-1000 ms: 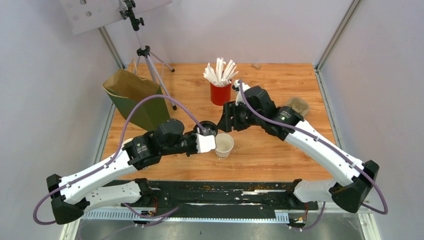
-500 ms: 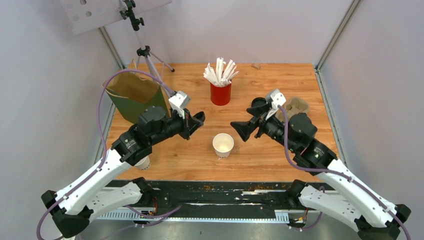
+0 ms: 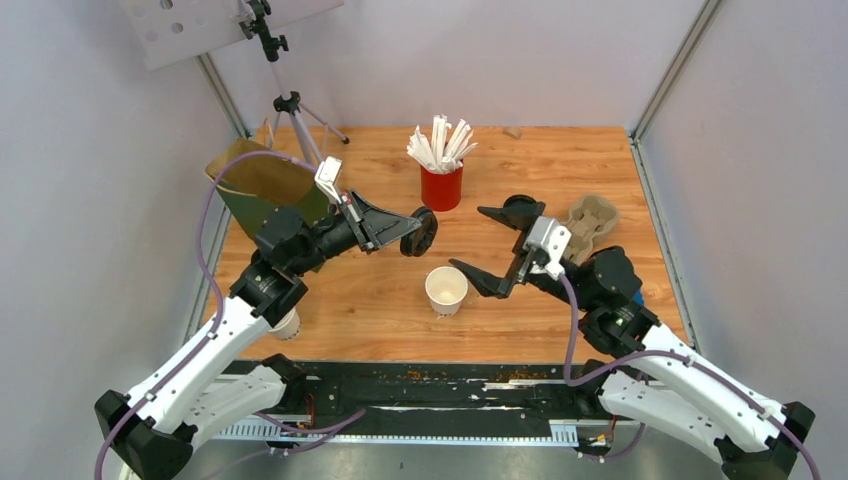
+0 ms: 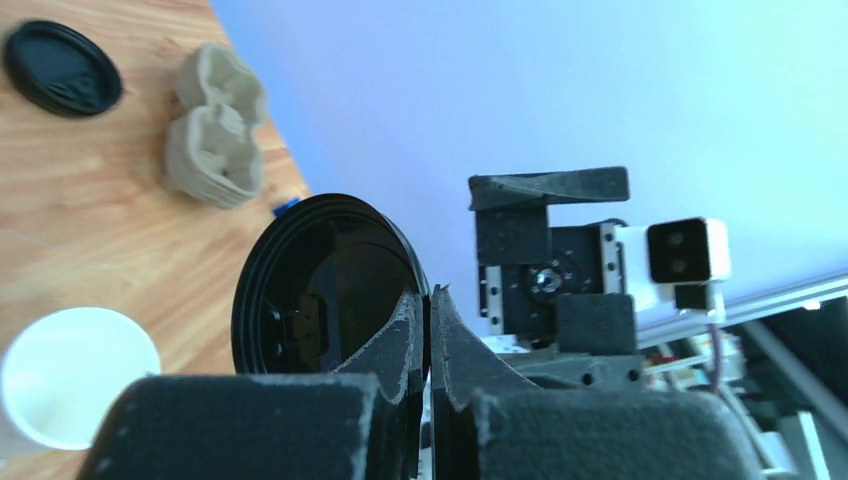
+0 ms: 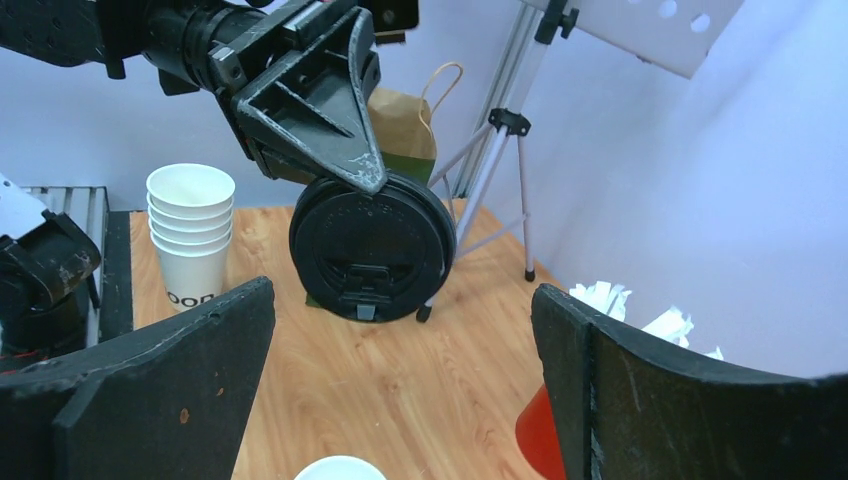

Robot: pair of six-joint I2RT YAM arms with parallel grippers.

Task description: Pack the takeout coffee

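My left claw [image 3: 405,234] pinches the black lid [image 3: 421,232]; only the right wrist view shows its top, facing my gaping right claw [image 3: 466,238].

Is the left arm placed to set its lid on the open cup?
No: the left tool, shut on the lid, holds it on edge, high above the cup; the right tool stands open alongside.
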